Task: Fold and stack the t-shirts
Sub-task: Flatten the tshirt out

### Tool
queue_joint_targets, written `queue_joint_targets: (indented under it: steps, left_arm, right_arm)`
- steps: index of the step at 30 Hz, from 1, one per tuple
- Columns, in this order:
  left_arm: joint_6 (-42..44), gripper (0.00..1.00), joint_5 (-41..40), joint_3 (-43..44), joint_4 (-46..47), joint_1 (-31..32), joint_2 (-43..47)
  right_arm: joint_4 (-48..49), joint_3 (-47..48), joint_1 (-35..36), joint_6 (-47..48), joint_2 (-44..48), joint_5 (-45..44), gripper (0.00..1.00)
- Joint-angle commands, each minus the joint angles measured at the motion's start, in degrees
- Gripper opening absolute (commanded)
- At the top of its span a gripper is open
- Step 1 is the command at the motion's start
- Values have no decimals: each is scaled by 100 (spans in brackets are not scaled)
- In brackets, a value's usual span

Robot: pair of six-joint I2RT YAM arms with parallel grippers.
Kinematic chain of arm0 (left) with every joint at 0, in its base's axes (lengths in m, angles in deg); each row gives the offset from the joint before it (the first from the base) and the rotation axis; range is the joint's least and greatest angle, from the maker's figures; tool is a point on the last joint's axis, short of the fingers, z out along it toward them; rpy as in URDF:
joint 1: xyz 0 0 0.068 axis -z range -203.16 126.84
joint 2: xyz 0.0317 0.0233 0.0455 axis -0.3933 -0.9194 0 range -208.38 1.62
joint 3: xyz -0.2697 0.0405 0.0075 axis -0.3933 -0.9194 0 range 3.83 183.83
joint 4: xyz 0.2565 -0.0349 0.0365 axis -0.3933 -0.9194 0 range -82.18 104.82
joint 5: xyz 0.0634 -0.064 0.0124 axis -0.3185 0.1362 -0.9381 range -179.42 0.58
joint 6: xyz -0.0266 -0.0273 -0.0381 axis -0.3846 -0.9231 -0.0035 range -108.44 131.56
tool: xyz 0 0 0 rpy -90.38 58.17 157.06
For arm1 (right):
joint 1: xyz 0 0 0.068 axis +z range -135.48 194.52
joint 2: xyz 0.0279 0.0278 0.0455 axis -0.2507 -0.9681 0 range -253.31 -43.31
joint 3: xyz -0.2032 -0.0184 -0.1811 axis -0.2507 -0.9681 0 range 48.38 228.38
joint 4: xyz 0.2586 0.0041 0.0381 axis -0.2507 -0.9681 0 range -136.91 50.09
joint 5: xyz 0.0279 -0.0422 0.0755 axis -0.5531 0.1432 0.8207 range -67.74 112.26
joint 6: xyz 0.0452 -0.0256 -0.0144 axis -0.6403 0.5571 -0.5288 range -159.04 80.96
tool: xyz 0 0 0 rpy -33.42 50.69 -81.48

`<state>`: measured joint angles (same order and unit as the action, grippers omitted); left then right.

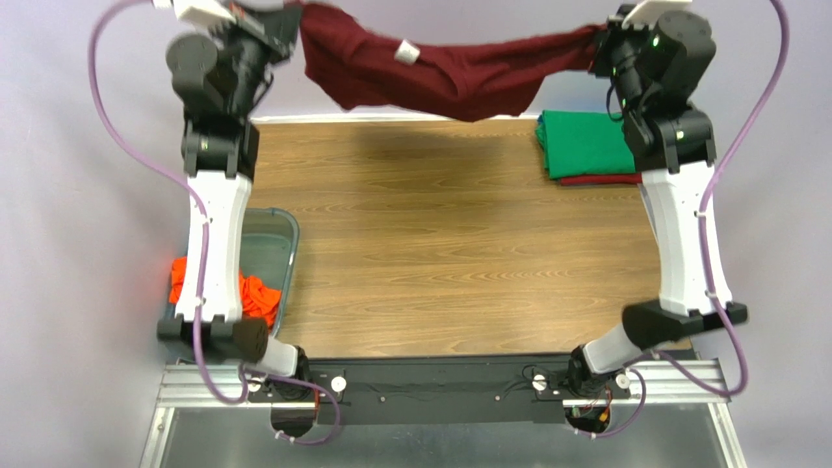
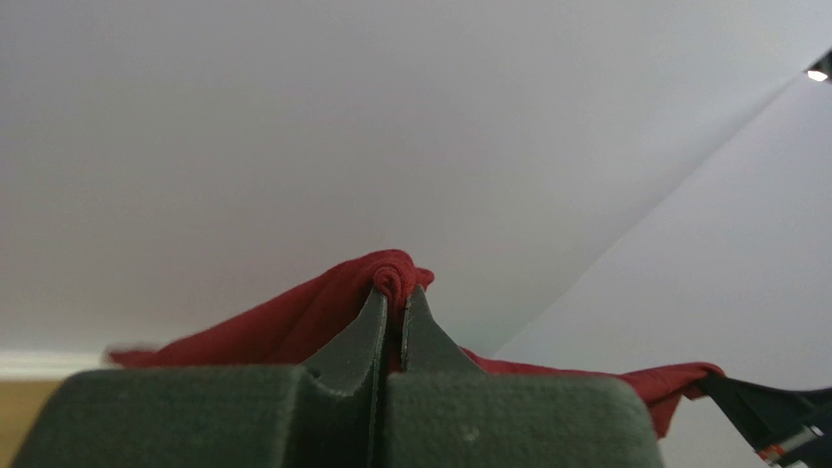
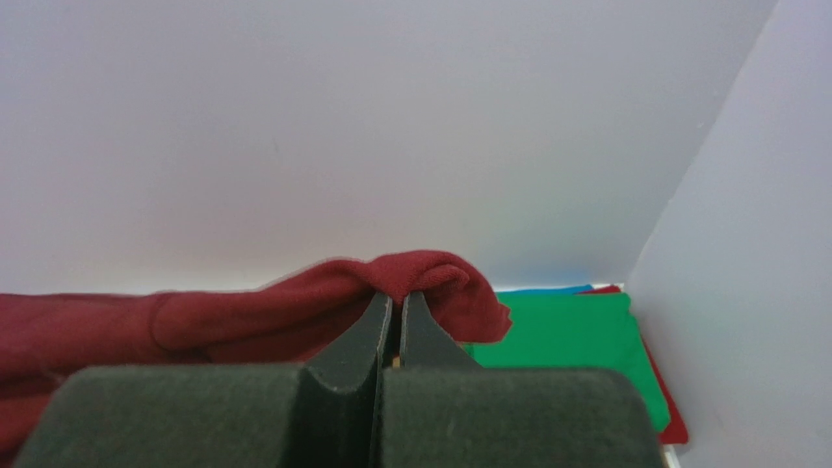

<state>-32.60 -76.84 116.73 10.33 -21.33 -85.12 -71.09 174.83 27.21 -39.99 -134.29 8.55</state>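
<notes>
Left hand (image 1: 293,24) is clenched on one end of the dark maroon t-shirt (image 1: 439,73) and right hand (image 1: 598,44) on the other. The cloth sags between them, its long axis running 9 to 3 o'clock above the far edge of the desk (image 1: 439,253). Laying it down means coming toward 6 o'clock. The folded green t-shirt (image 1: 586,141) lies at 6 o'clock from the right hand, the nearer arm.

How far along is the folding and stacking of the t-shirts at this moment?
Done: a green shirt lies folded on a red shirt at the far right. In hand: the maroon shirt hangs stretched between the left gripper and the right gripper, both shut on it, not yet folded. Left: the orange shirt lies crumpled in the bin.
</notes>
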Motion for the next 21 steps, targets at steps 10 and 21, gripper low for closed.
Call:
queue_joint_targets:
  steps: [10,21]
  left_arm:
    - [-251,0,-1047,-6243,-51,-42,2275]
    - [-66,98,-1108,-6852,-843,63,2442]
  right_arm:
    - [-836,-6323,-29,-2426,3217,1916,5]
    - [-1259,-7769,-30,-2674,2920,2014,100]
